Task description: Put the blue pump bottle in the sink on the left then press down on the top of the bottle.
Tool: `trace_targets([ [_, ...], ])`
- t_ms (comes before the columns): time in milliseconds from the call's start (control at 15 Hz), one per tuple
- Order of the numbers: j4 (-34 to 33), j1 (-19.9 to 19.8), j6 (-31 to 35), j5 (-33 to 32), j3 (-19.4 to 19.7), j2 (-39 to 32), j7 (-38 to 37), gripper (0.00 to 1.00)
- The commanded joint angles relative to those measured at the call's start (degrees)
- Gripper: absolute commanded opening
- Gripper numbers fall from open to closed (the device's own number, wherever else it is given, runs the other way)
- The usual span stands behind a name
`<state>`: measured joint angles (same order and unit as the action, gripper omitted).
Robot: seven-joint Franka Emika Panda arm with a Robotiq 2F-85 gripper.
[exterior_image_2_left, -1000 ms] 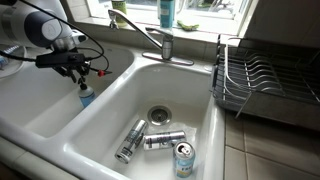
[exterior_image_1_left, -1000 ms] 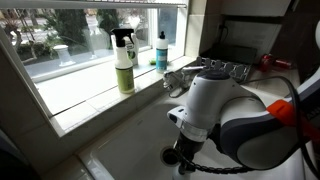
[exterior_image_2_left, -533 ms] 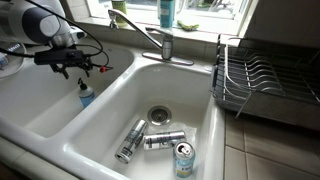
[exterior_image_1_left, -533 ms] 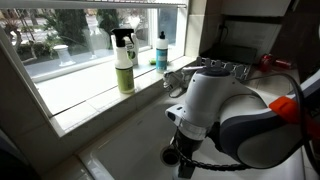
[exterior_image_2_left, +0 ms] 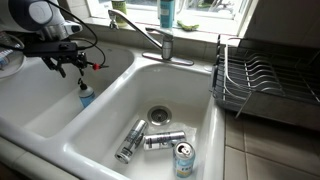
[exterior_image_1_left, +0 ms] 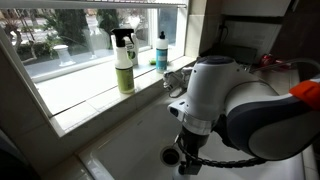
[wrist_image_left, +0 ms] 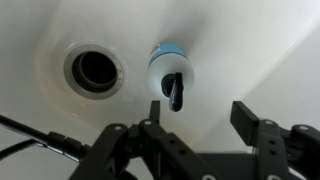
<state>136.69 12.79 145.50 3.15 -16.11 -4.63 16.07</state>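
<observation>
Log placement as done and the press as the step in hand. Find the blue pump bottle (exterior_image_2_left: 86,96) standing upright on the floor of the left basin (exterior_image_2_left: 40,125), toward the left edge of the bench in an exterior view. Place it well apart from the faucet (exterior_image_2_left: 155,42) and from the cans (exterior_image_2_left: 163,140) in the neighbouring basin. Note jaws spread open and empty, hanging above the bottle without touching it. See them in the wrist view along the bottom edge, with the bottle (wrist_image_left: 168,62) beyond them, closer to one finger (wrist_image_left: 152,112) than the other and just beside the drain (wrist_image_left: 97,70). Cannot tell how far down the pump head sits. Judge the next move to call for closing the jaws into a blunt pusher, or using one fingertip. Centre it over the pump head rather than the spout (wrist_image_left: 175,90), then descend straight down. Expect tipping or sliding on the smooth white basin floor if the push lands off-axis. Record the bottle as small and narrow, light blue and white from above, with a dark spout pointing toward the jaws. Cannot read any label. Cannot see the bottle behind the arm (exterior_image_1_left: 235,100) in an exterior view.
</observation>
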Motion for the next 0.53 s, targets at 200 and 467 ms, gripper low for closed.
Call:
trace_targets([
  [200,0.4,0.3,-3.4,1.0,0.4,2.2,0.0,0.21],
  [467,0.1,0.2,-3.1,0.3,0.8,1.5,-0.3,0.00],
])
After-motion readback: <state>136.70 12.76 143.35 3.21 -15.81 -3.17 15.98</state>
